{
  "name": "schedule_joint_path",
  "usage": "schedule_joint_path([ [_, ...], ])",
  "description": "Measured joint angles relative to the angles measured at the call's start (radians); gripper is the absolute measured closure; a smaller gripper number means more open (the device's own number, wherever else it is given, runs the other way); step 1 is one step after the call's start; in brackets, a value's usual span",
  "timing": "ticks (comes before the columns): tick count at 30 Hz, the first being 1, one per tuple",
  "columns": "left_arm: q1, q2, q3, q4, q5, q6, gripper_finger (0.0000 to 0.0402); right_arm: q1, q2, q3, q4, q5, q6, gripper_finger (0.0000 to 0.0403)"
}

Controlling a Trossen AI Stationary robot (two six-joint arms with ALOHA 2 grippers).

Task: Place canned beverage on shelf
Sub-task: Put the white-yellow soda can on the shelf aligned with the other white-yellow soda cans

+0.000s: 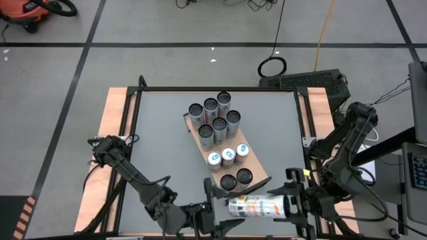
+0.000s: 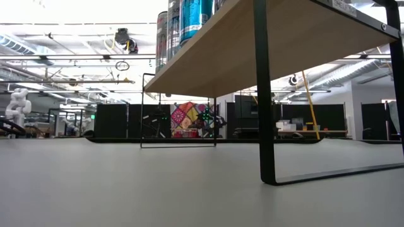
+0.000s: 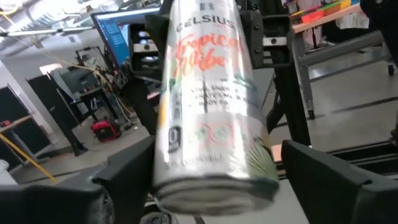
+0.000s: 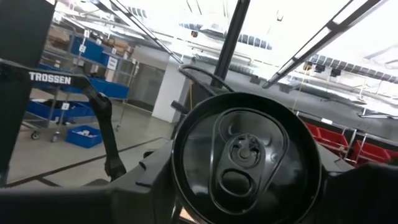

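From above, a white can (image 1: 259, 205) lies on its side in the air at the near edge of the table (image 1: 160, 133), just off the near end of the shelf (image 1: 257, 181), which runs slantwise across the grey top with eleven cans standing on it (image 1: 218, 127). The right gripper (image 1: 291, 208) grasps the can at its top end, while the left gripper (image 1: 212, 200) sits at the other end, fingers spread on either side of it and apparently clear of it. From table height, only the shelf's wooden underside (image 2: 252, 44) and its black wire legs (image 2: 264, 107) show, with a few cans (image 2: 189, 22) on top at the far end; neither arm is in sight here. The left wrist camera shows the can (image 3: 208, 106) lengthwise, bottom rim nearest, lying between its two dark fingers (image 3: 124, 177) with a gap at each side. The right wrist camera looks straight at the can's black lid (image 4: 245, 168) and pull tab, held close between its own fingers (image 4: 155, 180).
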Motion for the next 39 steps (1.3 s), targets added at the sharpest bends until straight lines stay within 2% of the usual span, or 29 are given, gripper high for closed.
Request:
schedule_joint_path([
  [5,-0.020,0.000,0.000,-0.006,-0.031,-0.038,0.0039,0.001,-0.047,0.001,-0.062,-0.004,0.057,0.0224],
  [13,-0.076,0.000,0.000,-0.010,-0.148,-0.019,0.0034,0.001,-0.152,0.003,-0.242,0.000,0.143,0.0224],
  [17,-0.106,-0.015,0.000,-0.015,-0.243,-0.018,0.0034,0.001,-0.221,0.049,-0.465,0.001,0.276,0.0223],
  [20,-0.119,-0.045,0.000,-0.030,-0.301,-0.023,0.0034,0.001,-0.238,0.105,-0.611,-0.005,0.317,0.0221],
  [24,-0.125,-0.085,0.000,-0.112,-0.303,-0.095,0.0034,0.000,-0.246,0.200,-0.793,-0.076,0.350,0.0221],
  [29,-0.098,-0.140,0.000,-0.353,-0.252,-0.326,0.0034,-0.001,-0.248,0.335,-1.111,-0.121,0.439,0.0220],
  [33,-0.065,-0.149,0.000,-0.502,-0.209,-0.480,0.0033,-0.003,-0.252,0.374,-1.242,-0.139,0.477,0.0220],
  [39,-0.053,-0.150,0.000,-0.542,-0.178,-0.517,0.0033,-0.049,-0.272,0.376,-1.397,-0.214,0.547,0.0220],
])
